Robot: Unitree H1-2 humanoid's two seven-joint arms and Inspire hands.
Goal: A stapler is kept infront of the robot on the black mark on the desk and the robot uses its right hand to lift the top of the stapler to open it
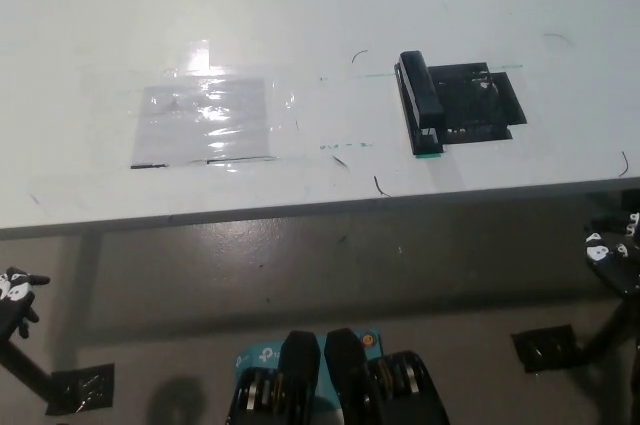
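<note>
Nothing started: closed stapler (421, 105) lies on the bench's (300, 5) black mark (480, 105); my right hand (612, 257) (fingers' state unclear) must reach up to it.

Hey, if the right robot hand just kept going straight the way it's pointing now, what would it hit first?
Hard to say: the right robot hand is only partly in view, low beside the desk, and its pointing direction is unclear. If it points forward, the desk edge likely comes first, well before the stapler.
</note>
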